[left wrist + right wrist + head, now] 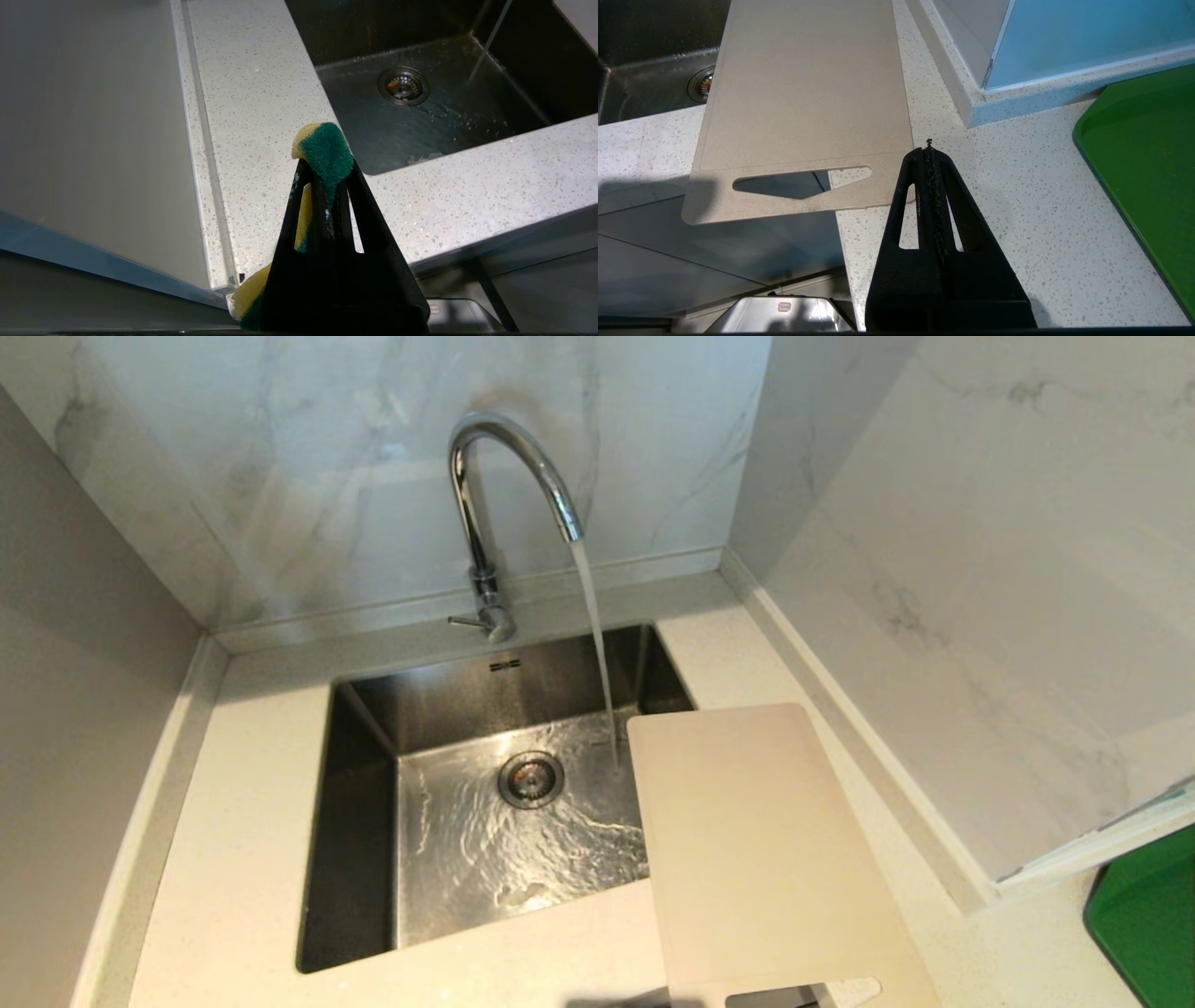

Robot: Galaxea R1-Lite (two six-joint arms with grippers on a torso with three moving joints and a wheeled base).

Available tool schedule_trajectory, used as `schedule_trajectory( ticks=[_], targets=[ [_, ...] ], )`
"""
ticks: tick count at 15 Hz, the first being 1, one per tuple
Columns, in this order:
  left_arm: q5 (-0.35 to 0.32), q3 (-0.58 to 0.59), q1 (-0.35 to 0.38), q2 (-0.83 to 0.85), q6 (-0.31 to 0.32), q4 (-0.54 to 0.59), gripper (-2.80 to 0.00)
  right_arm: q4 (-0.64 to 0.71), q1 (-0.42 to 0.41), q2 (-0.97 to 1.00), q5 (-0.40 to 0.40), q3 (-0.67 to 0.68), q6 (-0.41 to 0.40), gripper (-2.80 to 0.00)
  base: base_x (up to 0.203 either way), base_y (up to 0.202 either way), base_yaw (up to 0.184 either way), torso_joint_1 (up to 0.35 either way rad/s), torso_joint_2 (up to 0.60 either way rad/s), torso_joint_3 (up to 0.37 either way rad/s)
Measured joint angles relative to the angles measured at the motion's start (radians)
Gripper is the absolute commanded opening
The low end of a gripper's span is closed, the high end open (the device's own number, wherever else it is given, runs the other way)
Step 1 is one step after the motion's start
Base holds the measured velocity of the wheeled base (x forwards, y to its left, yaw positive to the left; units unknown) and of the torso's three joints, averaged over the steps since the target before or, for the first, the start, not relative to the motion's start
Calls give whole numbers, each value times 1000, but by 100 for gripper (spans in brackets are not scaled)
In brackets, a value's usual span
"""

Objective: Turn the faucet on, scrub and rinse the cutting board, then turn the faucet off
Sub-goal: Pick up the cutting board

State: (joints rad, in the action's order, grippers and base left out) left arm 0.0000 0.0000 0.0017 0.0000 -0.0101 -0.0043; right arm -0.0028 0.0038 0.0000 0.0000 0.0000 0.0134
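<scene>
Lower right of head frame, cutting board (756,859) overhangs sink (359,821) under running faucet (485,523); left gripper (322,163) pinches sponge (324,151), right gripper (929,154) pressed together empty — board could tip if nudged.

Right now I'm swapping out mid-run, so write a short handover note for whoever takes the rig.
Left gripper: shut on the sponge, parked over the counter left of the sink.
Right gripper: shut, holding nothing, beside the cutting board's handle end.
Faucet: running into the sink.
Cutting board: flat on the counter at the sink's right, its far corner over the basin, handle end past the front edge.
Done: water on.
Left: scrubbing and rinsing cannot be confirmed; turn the faucet off.
</scene>
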Motion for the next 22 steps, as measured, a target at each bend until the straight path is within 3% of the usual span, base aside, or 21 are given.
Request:
schedule_trajectory(
  ticks=[22],
  targets=[
    [0,0,-4,0,-1,8,-280,0,0,0,0,0,0,-280,0,0,0,0,0,0]
  ],
)
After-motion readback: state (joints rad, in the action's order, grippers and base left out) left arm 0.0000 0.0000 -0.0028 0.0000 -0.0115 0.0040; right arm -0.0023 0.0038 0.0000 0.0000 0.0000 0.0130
